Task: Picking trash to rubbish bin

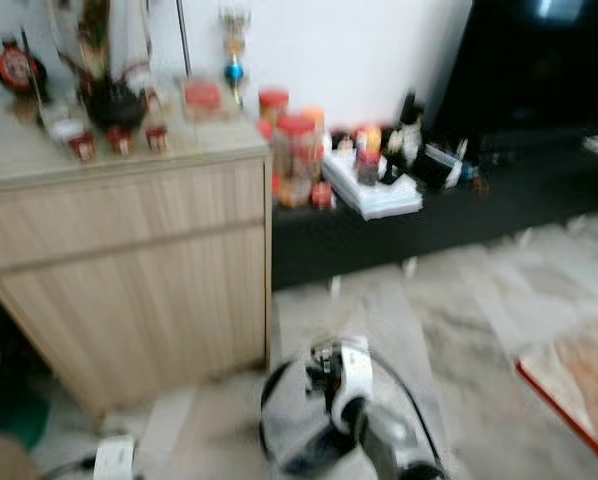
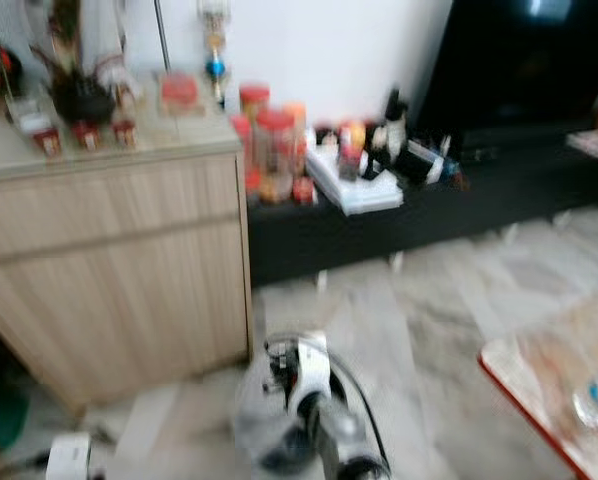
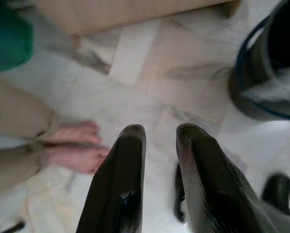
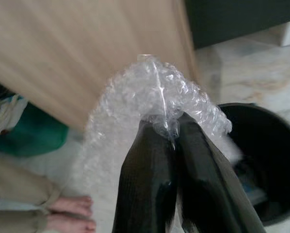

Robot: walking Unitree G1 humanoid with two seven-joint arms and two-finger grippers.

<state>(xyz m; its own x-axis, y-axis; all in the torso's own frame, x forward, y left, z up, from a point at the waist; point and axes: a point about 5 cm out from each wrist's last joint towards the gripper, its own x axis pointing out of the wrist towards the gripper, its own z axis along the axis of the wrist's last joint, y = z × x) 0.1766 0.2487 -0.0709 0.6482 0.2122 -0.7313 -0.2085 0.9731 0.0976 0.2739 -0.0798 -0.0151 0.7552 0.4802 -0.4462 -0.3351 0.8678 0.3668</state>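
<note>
Right end effector [image 4: 171, 131] clamped tight on a wad of bubble wrap [image 4: 154, 97], held up beside the black bin [image 4: 266, 160], likely so the wad can drop in once carried over the rim. Left end effector [image 3: 159, 141] hangs low, fingers slightly apart, holding nothing. A person's bare feet [image 3: 74, 145] stand near.

Pale marble floor [image 1: 479, 300]. Wooden cabinet [image 1: 129, 270] with cluttered worktop; dark low shelf [image 1: 459, 215] with jars. Head views blurred.
</note>
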